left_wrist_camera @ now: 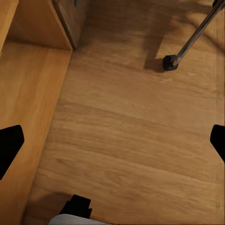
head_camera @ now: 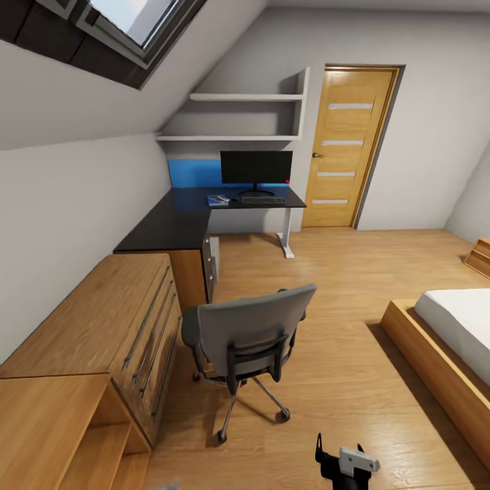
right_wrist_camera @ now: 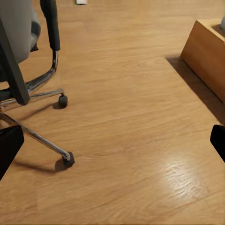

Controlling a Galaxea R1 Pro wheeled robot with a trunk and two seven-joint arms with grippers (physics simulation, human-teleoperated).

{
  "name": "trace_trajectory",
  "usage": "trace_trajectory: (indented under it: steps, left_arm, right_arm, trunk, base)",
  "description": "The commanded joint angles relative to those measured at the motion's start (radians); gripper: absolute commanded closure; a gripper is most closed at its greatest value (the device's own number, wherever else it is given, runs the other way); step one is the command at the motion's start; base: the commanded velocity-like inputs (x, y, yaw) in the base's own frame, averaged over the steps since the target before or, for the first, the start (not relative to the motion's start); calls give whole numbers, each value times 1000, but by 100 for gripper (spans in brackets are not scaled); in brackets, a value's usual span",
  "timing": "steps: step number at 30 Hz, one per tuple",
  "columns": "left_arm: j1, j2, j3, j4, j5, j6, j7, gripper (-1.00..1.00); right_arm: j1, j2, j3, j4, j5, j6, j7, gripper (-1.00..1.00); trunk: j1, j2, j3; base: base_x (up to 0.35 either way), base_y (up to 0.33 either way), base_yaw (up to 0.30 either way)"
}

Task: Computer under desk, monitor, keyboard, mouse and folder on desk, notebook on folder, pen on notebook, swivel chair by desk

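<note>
The black-topped desk (head_camera: 178, 221) stands in the far left corner. On it are the monitor (head_camera: 256, 167), the keyboard (head_camera: 263, 200) in front of it, and a flat blue folder (head_camera: 218, 200) left of the keyboard. Whatever lies on the folder is too small to tell, and so are the mouse, notebook and pen. A pale boxy shape (head_camera: 214, 253) under the desk may be the computer. The swivel chair (head_camera: 248, 333) stands mid-floor, its back to me and its seat hidden. My left gripper (left_wrist_camera: 112, 140) and right gripper (right_wrist_camera: 112, 143) hang open over bare floor.
An oak dresser (head_camera: 102, 327) and a low open shelf unit (head_camera: 61, 435) line the left wall. A bed (head_camera: 456, 333) fills the right side, its frame corner (right_wrist_camera: 206, 51) close to my right gripper. Chair casters (left_wrist_camera: 169, 62) (right_wrist_camera: 68, 159) are close. The oak door (head_camera: 347, 146) is shut.
</note>
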Motion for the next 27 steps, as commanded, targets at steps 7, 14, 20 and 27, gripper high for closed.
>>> trace_trajectory:
  steps: [7, 14, 20, 27]
  left_arm:
    - [-113, -23, -8, -3, 3, 122, 35, -100]
    - [-260, -45, -8, -3, 3, 313, 58, -100]
    - [-349, -51, -8, -2, 4, 376, 62, -100]
    - [-390, -50, -7, -2, 5, 410, 60, -100]
  right_arm:
    - [-62, -2, 6, -75, -11, 258, -6, -100]
    - [-198, -3, 5, -121, -11, 535, -6, -100]
    - [-336, -25, 1, -120, -12, 667, -5, -100]
    - [-400, -72, -12, -113, -45, 706, 2, -100]
  trunk:
    - [27, -50, -23]
    - [54, -99, -45]
    - [77, -141, -64]
    - [104, -190, -86]
  base:
    - [0, 0, 0]
    - [0, 0, 0]
    - [0, 0, 0]
    - [0, 0, 0]
